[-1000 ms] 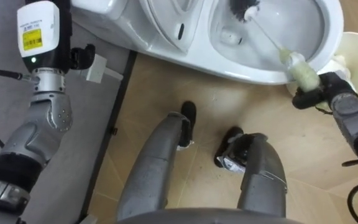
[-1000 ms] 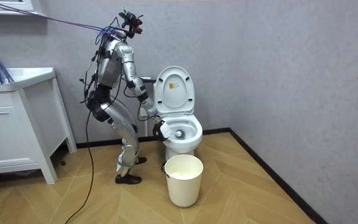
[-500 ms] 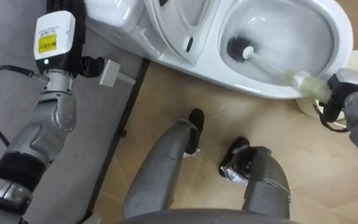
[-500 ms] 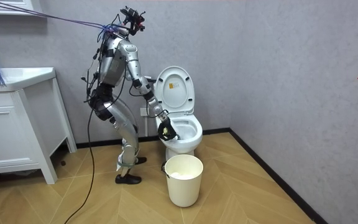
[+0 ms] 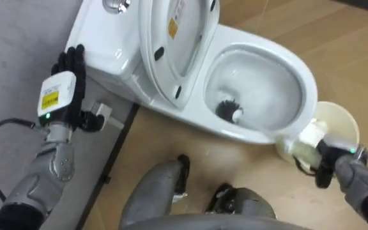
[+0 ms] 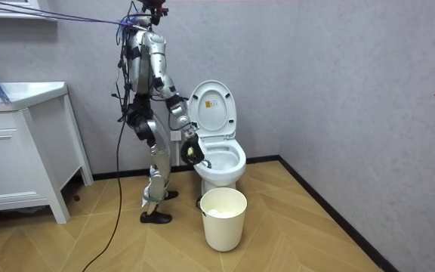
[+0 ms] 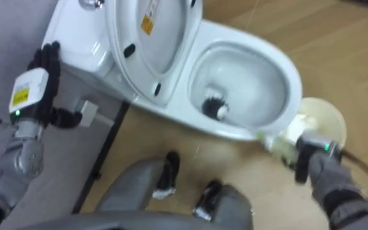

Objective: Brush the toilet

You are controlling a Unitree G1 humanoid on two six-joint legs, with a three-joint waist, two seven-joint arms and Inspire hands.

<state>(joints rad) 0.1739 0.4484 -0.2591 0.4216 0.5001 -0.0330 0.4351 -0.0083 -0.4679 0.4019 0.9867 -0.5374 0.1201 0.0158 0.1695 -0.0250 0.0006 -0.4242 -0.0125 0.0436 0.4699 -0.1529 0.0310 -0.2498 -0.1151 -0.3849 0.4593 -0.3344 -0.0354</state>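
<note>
dark fingers of the right hand (image 5: 326,167) are curling tight round the pale grip of the brush (image 5: 303,144), low at the right, just outside the toilet. from there the shaft is crossing the near rim (image 5: 260,135), and the bristles (image 5: 229,112) are sitting down in the bowl (image 5: 264,80), close to its near wall. the lid (image 5: 171,45) is standing up, out of the way. a cream bin (image 5: 340,124) is sitting on the floor just beyond the hand. the left hand (image 5: 69,64) is hovering by the tank (image 5: 104,45), fingers straight, holding nothing; whether it is touching the tank i cannot tell.

scrubbing is looking to be under way. to do it well, the hand should be sweeping the bristles round the whole wall and up under the rim, pressing enough to bend them, with the shaft pivoting over the rim rather than levering on it. the wrist is needing room beside the bin, and lifting the bristles fast is risking a splash.
</note>
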